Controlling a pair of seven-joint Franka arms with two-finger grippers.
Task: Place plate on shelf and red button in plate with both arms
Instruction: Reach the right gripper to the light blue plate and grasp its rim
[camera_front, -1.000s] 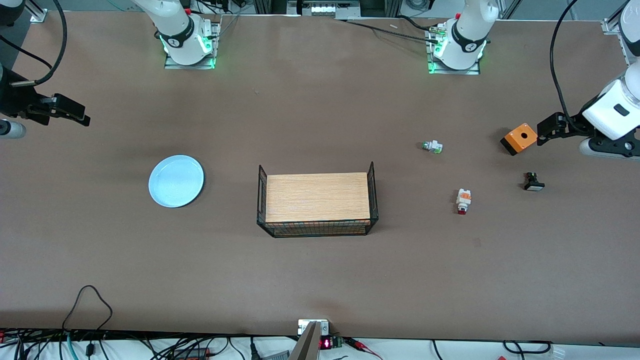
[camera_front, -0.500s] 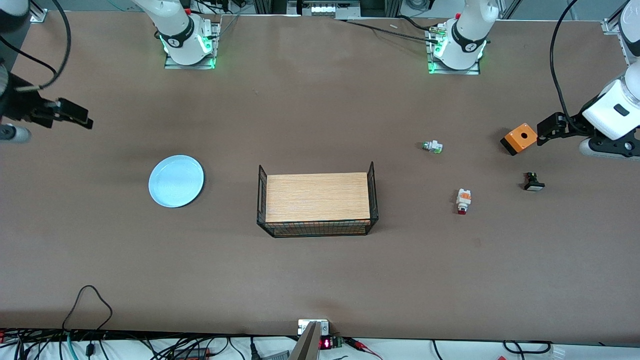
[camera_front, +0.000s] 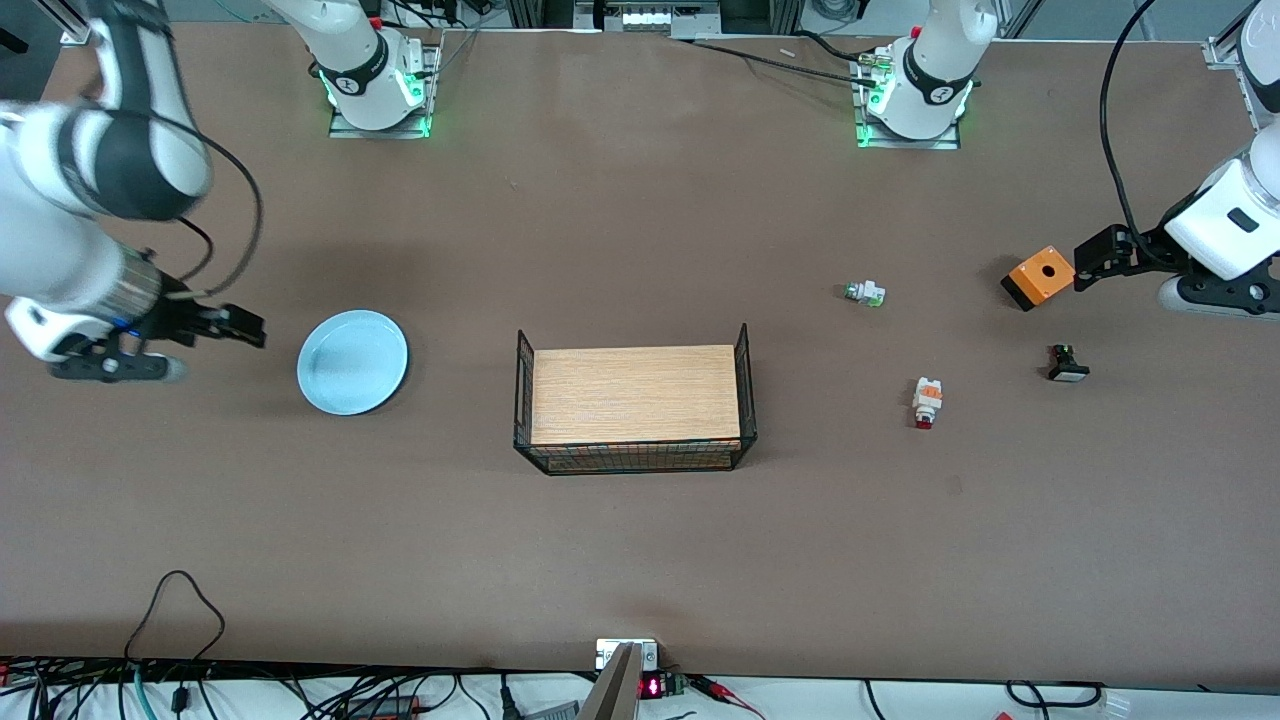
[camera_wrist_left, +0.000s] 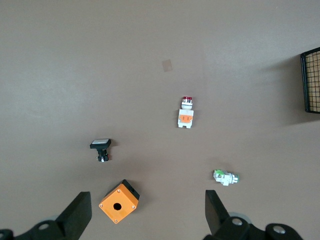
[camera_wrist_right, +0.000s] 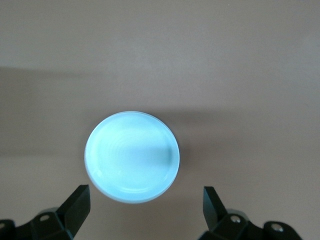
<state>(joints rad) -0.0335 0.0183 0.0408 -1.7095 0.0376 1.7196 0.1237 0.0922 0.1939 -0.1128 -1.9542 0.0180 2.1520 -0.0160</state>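
The pale blue plate (camera_front: 352, 361) lies flat on the table toward the right arm's end; it also shows in the right wrist view (camera_wrist_right: 132, 156). My right gripper (camera_front: 245, 327) is open and empty, still high above the table and short of the plate. The red button (camera_front: 927, 402), white with an orange band and dark red tip, lies on its side toward the left arm's end; it also shows in the left wrist view (camera_wrist_left: 185, 112). My left gripper (camera_front: 1090, 262) is open and empty high above the table, well apart from the red button.
A wire basket with a wooden board (camera_front: 633, 408) stands mid-table. An orange box with a hole (camera_front: 1040, 276), a white part with a green tip (camera_front: 865, 293) and a black part with a white cap (camera_front: 1067, 364) lie near the red button.
My right arm has mostly come down, and its gripper is still high above the table, short of the plate. The left arm has not moved.
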